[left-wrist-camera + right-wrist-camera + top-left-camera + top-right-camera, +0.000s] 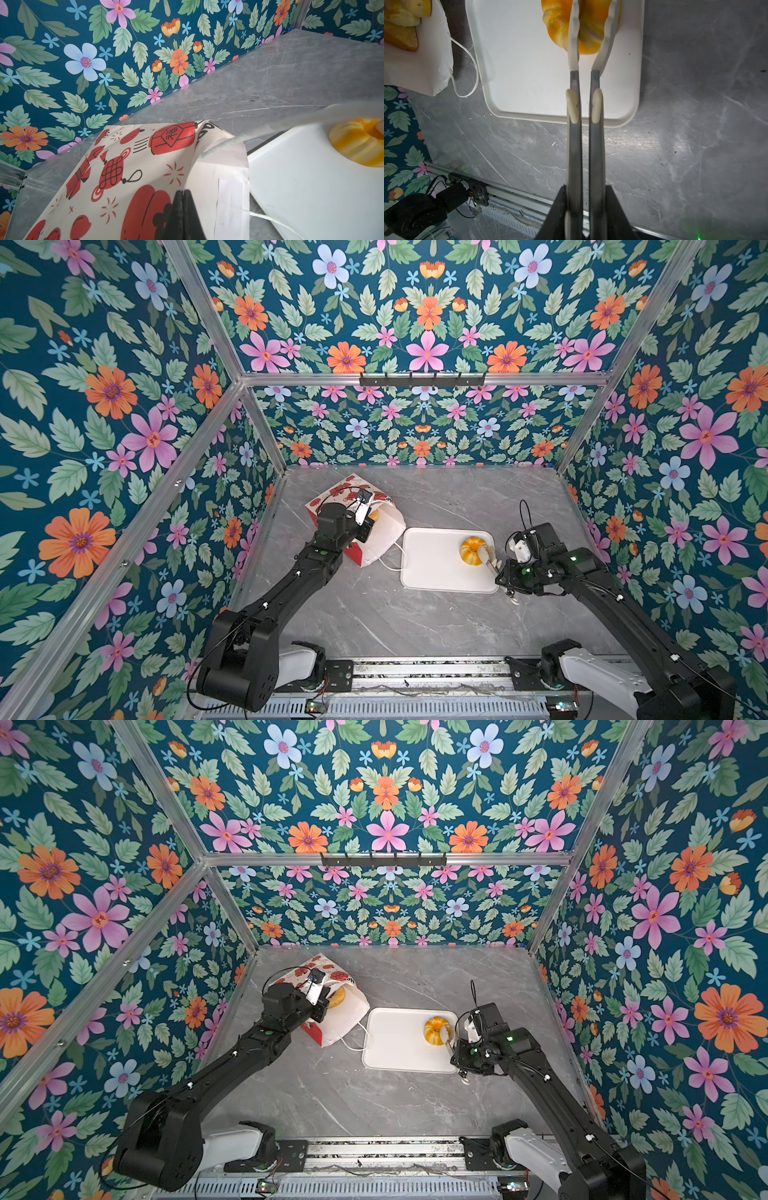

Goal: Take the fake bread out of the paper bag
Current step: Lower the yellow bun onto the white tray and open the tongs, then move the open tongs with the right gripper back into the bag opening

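The right claw [585,192] is clamped on the handle end of a pair of metal tongs [574,145], one jaw on each side of the two arms. The tongs' white tips sit a little apart on the ring doughnut [556,20], one over its middle and the other along its outer side, with part of the ring between them. I cannot tell whether they squeeze it. In both top views the doughnut rests on the white tray [432,572], near the tray's 2 o'clock corner, and the tray lies flat on the grey desk [374,614].

The left claw [182,209] has its jaws pressed together on the upper rim of the paper bag [124,166], holding that wall up. In a top view the bag lies on its side at about 10 o'clock from the tray, just beside it, with its white-lined mouth facing about 4 o'clock. More fake bread [336,997] shows inside the mouth, golden-yellow. A white cord handle [392,564] loops out onto the desk at the tray's 9 o'clock edge.
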`<control>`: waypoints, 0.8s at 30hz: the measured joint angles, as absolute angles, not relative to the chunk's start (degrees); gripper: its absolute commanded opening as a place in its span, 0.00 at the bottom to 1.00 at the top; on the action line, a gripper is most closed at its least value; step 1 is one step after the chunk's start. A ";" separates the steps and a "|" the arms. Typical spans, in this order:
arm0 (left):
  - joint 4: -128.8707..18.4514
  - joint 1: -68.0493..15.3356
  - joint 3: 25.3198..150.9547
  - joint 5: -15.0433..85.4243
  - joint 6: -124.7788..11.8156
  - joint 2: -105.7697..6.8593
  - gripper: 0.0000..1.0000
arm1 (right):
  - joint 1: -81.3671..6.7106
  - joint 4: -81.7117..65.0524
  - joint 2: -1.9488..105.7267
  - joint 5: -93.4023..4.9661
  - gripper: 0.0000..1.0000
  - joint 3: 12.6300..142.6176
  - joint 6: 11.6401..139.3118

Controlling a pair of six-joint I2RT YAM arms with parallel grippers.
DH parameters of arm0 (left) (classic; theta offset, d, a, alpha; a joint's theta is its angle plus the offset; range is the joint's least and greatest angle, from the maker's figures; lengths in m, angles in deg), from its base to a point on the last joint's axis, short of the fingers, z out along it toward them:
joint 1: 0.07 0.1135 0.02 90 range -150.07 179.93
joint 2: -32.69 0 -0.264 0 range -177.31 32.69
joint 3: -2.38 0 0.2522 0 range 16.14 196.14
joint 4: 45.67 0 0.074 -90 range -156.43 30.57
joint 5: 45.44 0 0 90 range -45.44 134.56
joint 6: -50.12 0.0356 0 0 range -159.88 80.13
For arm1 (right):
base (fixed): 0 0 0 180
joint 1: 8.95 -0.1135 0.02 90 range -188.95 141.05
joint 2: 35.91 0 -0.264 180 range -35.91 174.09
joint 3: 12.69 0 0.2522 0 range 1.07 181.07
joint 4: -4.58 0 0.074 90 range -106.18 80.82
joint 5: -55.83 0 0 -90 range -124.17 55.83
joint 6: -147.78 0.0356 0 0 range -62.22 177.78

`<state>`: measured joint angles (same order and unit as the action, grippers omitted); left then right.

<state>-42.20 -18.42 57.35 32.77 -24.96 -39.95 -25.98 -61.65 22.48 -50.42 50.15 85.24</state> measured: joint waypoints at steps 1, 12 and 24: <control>-42.22 -18.42 57.35 32.77 -24.96 -39.95 0.00 | -25.96 -61.63 22.15 -49.72 0.37 50.30 85.26; -42.26 -18.42 57.35 32.79 -24.94 -39.60 0.00 | -25.96 -61.71 20.36 -48.82 0.42 52.03 85.70; -42.37 -18.42 57.52 32.84 -25.35 -39.30 0.00 | -30.46 -61.58 19.13 -47.95 0.40 59.51 84.04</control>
